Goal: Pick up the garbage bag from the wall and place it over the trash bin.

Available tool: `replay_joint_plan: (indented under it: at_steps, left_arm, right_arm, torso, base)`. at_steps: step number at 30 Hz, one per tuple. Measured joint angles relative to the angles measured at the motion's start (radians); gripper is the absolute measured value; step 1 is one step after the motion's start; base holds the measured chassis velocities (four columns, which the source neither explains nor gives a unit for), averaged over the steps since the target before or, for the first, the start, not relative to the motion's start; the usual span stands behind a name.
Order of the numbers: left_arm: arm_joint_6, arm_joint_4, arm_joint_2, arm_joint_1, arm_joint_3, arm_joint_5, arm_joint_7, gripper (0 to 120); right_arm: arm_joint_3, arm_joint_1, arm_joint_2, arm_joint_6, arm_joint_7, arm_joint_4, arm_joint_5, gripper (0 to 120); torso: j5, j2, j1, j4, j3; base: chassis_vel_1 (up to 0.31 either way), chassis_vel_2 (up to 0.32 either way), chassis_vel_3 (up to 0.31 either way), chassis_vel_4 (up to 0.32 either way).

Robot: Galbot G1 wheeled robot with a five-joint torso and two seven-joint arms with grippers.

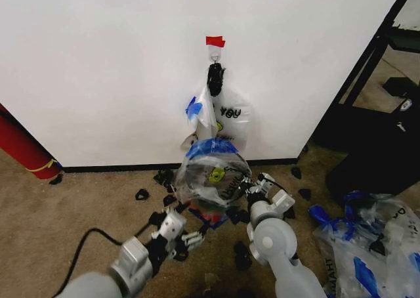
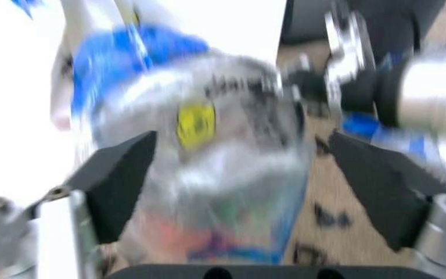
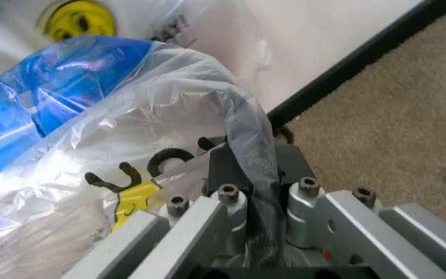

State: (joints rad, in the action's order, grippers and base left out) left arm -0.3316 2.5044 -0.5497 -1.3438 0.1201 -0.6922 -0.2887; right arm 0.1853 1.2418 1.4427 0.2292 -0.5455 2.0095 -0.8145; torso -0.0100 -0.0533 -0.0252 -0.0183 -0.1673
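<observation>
The garbage bag [image 1: 211, 170], translucent with a blue patch and a yellow smiley, lies draped over the trash bin [image 1: 205, 214] on the carpet below the wall [image 1: 98, 68]. The bin's red base shows dimly through the plastic [image 2: 172, 232]. My right gripper [image 1: 252, 190] is at the bag's right side, shut on a twisted strip of its rim [image 3: 258, 174]. My left gripper [image 1: 180, 229] is in front of the bin, open, its black pads [image 2: 118, 180] standing wide on either side of the covered bin. The bag [image 2: 207, 139] fills the space between them.
A whiter bag with "YOU" lettering [image 1: 231, 117] hangs from the hook [image 1: 214, 62] under red tape [image 1: 214, 41]. A red cylinder [image 1: 23, 147] leans at the left. A heap of plastic bags [image 1: 367, 239] lies at the right, near a black frame [image 1: 367, 55]. Black scraps dot the carpet.
</observation>
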Motion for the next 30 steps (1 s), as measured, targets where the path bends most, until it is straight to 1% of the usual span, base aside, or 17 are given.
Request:
replay_joint_plan:
  at_steps: [1, 3, 6, 7, 8, 11, 13, 16, 18, 21, 23, 24, 27, 30]
  left_arm:
    - [0.000, 0.000, 0.000, 0.000, 0.000, 0.000, 0.000, 92]
    - [0.001, 0.000, 0.000, 0.039, 0.003, -0.040, 0.000, 98]
    - [-0.011, -0.014, -0.012, 0.128, -0.011, -0.086, -0.001, 98]
    - [-0.025, -0.041, -0.023, 0.195, -0.030, -0.120, -0.001, 98]
    - [-0.025, -0.041, -0.023, 0.195, -0.030, -0.120, -0.001, 98]
    - [-0.040, -0.107, -0.041, 0.323, -0.061, -0.169, 0.001, 97]
    - [-0.051, -0.160, -0.043, 0.393, -0.080, -0.194, 0.026, 97]
    - [-0.057, -0.186, -0.040, 0.423, -0.091, -0.202, 0.047, 94]
    - [-0.080, -0.246, -0.031, 0.494, -0.126, -0.214, 0.102, 92]
    - [-0.095, -0.294, -0.034, 0.538, -0.151, -0.224, 0.130, 90]
    - [-0.095, -0.303, -0.037, 0.544, -0.155, -0.224, 0.132, 90]
    - [-0.095, -0.332, -0.052, 0.562, -0.168, -0.221, 0.136, 87]
    - [-0.078, -0.398, -0.080, 0.573, -0.187, -0.175, 0.140, 86]
    - [-0.067, -0.425, -0.089, 0.569, -0.185, -0.152, 0.141, 84]
  right_arm:
    - [0.000, 0.000, 0.000, 0.000, 0.000, 0.000, 0.000, 0]
    - [-0.013, 0.011, -0.005, -0.007, 0.023, 0.003, 0.030, 0]
    - [-0.031, 0.024, -0.009, -0.015, 0.048, 0.005, 0.064, 0]
    - [-0.041, 0.031, -0.012, -0.022, 0.061, 0.005, 0.084, 0]
    - [-0.041, 0.031, -0.012, -0.022, 0.061, 0.005, 0.084, 0]
    - [-0.056, 0.038, -0.016, -0.033, 0.077, 0.001, 0.121, 0]
    - [-0.067, 0.040, -0.017, -0.033, 0.081, 0.000, 0.128, 0]
    - [-0.070, 0.041, -0.018, -0.033, 0.084, 0.001, 0.129, 0]
    - [-0.074, 0.042, -0.018, -0.031, 0.086, 0.002, 0.130, 0]
    - [-0.077, 0.037, -0.015, -0.028, 0.086, 0.001, 0.130, 0]
    - [-0.078, 0.036, -0.015, -0.028, 0.086, 0.001, 0.130, 0]
    - [-0.081, 0.034, -0.014, -0.027, 0.086, 0.001, 0.126, 0]
    - [-0.082, 0.029, -0.008, -0.016, 0.079, 0.002, 0.087, 0]
    - [-0.081, 0.028, -0.009, -0.015, 0.080, 0.002, 0.078, 0]
  torso:
    - [0.0000, 0.000, 0.000, 0.0000, 0.000]
    - [0.0000, 0.000, 0.000, 0.0000, 0.000]
    - [0.0002, 0.000, 0.000, 0.0005, 0.000]
    - [-0.0002, 0.000, 0.000, 0.0003, 0.000]
    - [-0.0002, 0.000, 0.000, 0.0003, 0.000]
    - [-0.0002, 0.000, 0.000, -0.0002, 0.000]
    - [0.0001, 0.000, 0.000, 0.0001, 0.000]
    - [0.0000, 0.000, 0.000, 0.0002, 0.000]
    - [0.0000, 0.000, 0.000, 0.0001, 0.000]
    - [0.0001, 0.000, 0.000, 0.0002, 0.000]
    - [0.0001, 0.000, 0.000, 0.0003, 0.000]
    - [-0.0001, 0.000, 0.000, 0.0003, 0.000]
    - [-0.0001, 0.000, 0.000, 0.0001, 0.000]
    - [-0.0001, 0.000, 0.000, 0.0004, 0.000]
  base:
    - [0.000, 0.000, 0.000, 0.000]
    - [0.000, 0.000, 0.000, 0.000]
    - [0.000, 0.000, 0.000, 0.000]
    - [0.000, 0.000, 0.000, 0.000]
    - [0.000, 0.000, 0.000, 0.000]
    - [0.000, 0.000, 0.000, 0.000]
    - [0.000, 0.000, 0.000, 0.000]
    - [0.000, 0.000, 0.000, 0.000]
    - [0.000, 0.000, 0.000, 0.000]
    - [0.000, 0.000, 0.000, 0.000]
    - [0.000, 0.000, 0.000, 0.000]
    - [0.000, 0.000, 0.000, 0.000]
    - [0.000, 0.000, 0.000, 0.000]
    - [0.000, 0.000, 0.000, 0.000]
